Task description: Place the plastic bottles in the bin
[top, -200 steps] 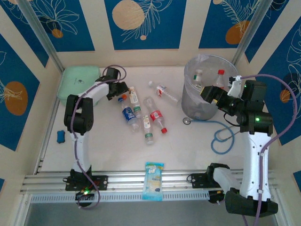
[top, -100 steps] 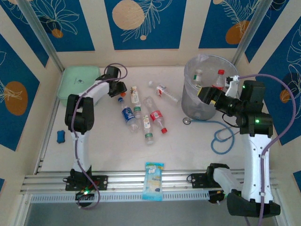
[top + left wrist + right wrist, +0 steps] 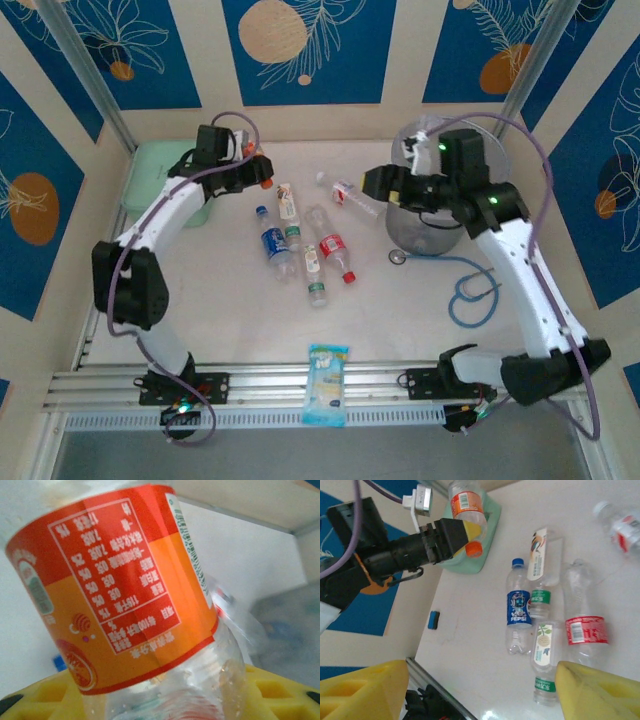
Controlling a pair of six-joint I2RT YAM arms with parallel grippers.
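While the left end effector [image 3: 250,173] squeezes the orange bottle [image 3: 120,595] between its yellow fingers, the bottle hangs in the air by the green box [image 3: 150,172] at the far left of the bench [image 3: 400,330]. Its orange cap sticks out past the fingers.

The bin [image 3: 418,236] stands at the far right of the bench, with a clear bag inside it. The right arm reaches across the top of it, so what lies inside cannot be seen. The right end effector [image 3: 372,185] hangs just left of the bin. Its yellow fingers are spread wide, and nothing is between them.

More bottles lie on their sides in the middle of the bench. The blue bottle [image 3: 519,611] lies just beside the white bottle [image 3: 540,562]. The red bottle [image 3: 585,630] lies next to the green bottle [image 3: 541,650]. One more, the far bottle [image 3: 345,192], lies close to the bin.

A blue and white packet [image 3: 327,385] sits at the near edge.
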